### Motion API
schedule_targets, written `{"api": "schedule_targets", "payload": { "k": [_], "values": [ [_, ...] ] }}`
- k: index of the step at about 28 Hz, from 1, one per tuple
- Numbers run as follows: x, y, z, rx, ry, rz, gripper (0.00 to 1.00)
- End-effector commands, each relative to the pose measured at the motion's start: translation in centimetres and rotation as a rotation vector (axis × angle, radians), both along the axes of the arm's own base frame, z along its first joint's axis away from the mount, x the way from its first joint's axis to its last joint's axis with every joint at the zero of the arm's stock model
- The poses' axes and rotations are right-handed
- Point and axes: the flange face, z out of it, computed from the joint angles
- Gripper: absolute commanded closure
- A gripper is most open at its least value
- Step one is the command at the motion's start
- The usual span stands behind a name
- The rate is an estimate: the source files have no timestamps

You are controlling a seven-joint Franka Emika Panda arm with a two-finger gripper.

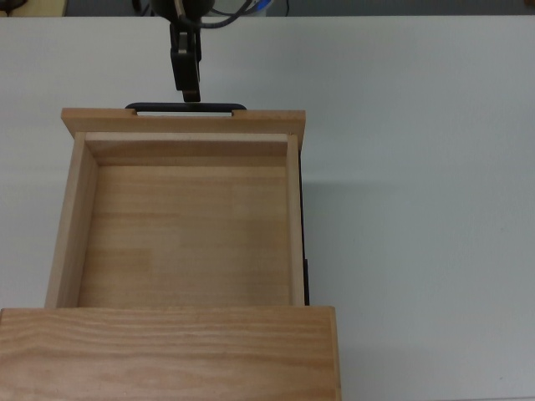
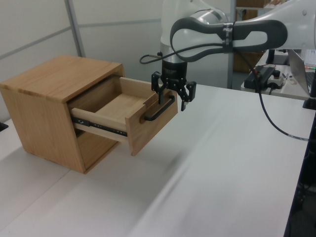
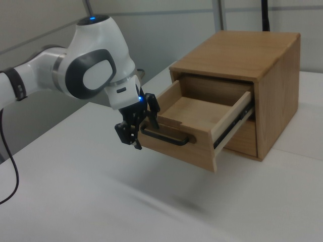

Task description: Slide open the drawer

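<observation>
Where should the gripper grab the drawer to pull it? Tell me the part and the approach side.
Grip the black bar handle on the drawer front panel, near its middle. Come from the front, fingers closing above and below the bar: it runs horizontally and stands off the panel, leaving a gap behind it. The gripper hangs open there.

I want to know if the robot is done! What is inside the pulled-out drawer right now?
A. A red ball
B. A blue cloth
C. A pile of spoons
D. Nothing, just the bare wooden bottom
D: in the top view the drawer shows only its bare wooden floor, and the tool hangs open just off the black handle.
</observation>
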Motion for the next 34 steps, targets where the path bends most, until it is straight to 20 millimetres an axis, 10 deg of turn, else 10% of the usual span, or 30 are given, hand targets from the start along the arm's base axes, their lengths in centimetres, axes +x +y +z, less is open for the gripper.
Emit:
{"api": "schedule_targets", "payload": {
  "k": [1,34],
  "values": [
    [-2.1,-0.4,1.5,-0.01,0.042,0.094,0.0],
    [-3.1,0.5,1.0,-0.111,0.101,1.255,0.0]
  ]
}}
